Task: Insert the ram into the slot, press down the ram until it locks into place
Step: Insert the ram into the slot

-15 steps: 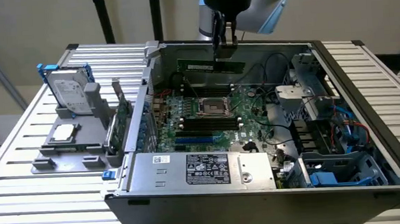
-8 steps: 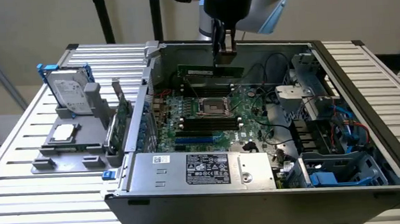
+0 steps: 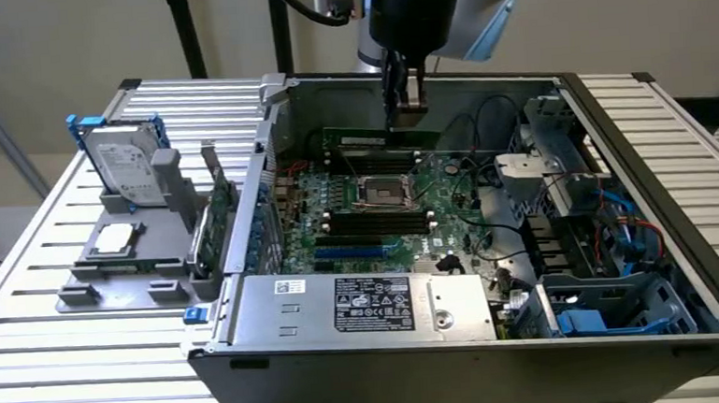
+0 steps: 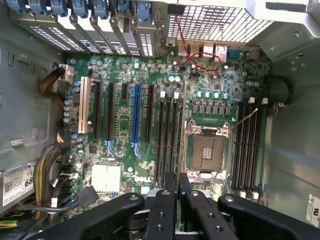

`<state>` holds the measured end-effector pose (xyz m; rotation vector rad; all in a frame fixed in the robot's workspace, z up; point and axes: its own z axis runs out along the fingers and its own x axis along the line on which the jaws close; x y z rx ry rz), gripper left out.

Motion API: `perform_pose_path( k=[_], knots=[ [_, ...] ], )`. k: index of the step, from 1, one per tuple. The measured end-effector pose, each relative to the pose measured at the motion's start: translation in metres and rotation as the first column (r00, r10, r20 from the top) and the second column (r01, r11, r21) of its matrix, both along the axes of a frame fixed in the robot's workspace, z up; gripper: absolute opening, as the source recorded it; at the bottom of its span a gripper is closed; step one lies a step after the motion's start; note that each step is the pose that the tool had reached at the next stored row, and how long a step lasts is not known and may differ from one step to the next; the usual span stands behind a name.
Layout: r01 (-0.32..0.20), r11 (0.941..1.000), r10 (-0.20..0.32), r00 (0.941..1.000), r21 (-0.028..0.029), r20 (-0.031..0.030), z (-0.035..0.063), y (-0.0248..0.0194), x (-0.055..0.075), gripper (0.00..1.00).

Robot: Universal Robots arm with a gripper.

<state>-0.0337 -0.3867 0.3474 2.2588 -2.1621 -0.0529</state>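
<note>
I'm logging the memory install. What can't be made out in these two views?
- Exterior view: whether the gripper grips the ram or only hangs above it; their meeting point is too small.
- Exterior view: what lies under the ram; the ram hides it.
- Wrist view: the motherboard strip behind the gripper's black body.

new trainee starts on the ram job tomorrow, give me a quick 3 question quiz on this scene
1. True or false: the pincer is holding the ram.
2. What stands outside the case, on the exterior view's left? a) hard drive b) keyboard c) fan
3. What lies between the two banks of black slots?

Key:
1. False. The pincer is shut and empty.
2. a
3. The CPU socket.
</note>
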Motion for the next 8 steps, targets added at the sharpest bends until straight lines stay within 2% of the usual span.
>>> perform_pose_path(
  k=[8],
  knots=[
    [-0.035, 0.9994, 0.035, 0.9994, -0.0007, 0.0006, -0.014, -0.0015, 0.0, 0.14]
  ],
)
